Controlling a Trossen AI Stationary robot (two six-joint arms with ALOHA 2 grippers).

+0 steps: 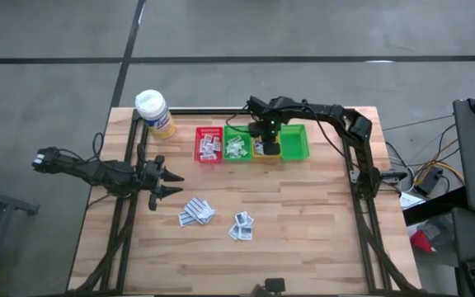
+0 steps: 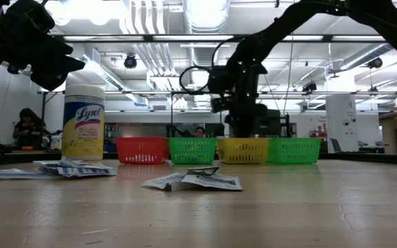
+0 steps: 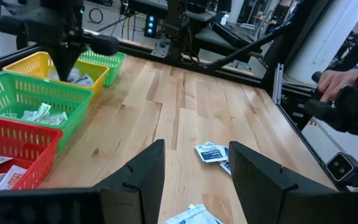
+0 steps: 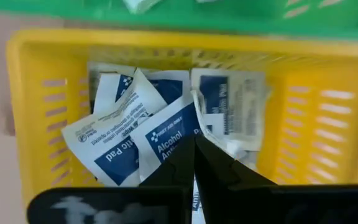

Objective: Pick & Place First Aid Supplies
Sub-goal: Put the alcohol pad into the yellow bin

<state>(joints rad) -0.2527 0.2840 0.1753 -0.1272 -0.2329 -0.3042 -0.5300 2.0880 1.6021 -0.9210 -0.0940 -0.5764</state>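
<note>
Several white sachets with blue print [image 4: 135, 140] lie in a heap in the yellow bin [image 4: 36, 118]. My right gripper [image 4: 194, 142] points down into that bin [image 1: 268, 150], shut, with a sachet pinched between its fingertips. Loose sachets lie flat on the table in two small heaps [image 1: 196, 212] [image 1: 242, 226]. My left gripper [image 1: 176, 183] hovers open at the table's left, clear of them; its fingers frame the nearer heap [image 3: 211, 153]. My right gripper comes from above with its shut fingertips [image 3: 65, 70] low over the sachets in the yellow bin.
A red bin [image 1: 209, 144], a green bin [image 1: 237, 142], the yellow one and a second green bin [image 1: 297, 142] stand in a row at the far side. A yellow wipes bottle [image 1: 155, 114] stands far left. A person's hand [image 3: 334, 81] shows beyond the table's near edge.
</note>
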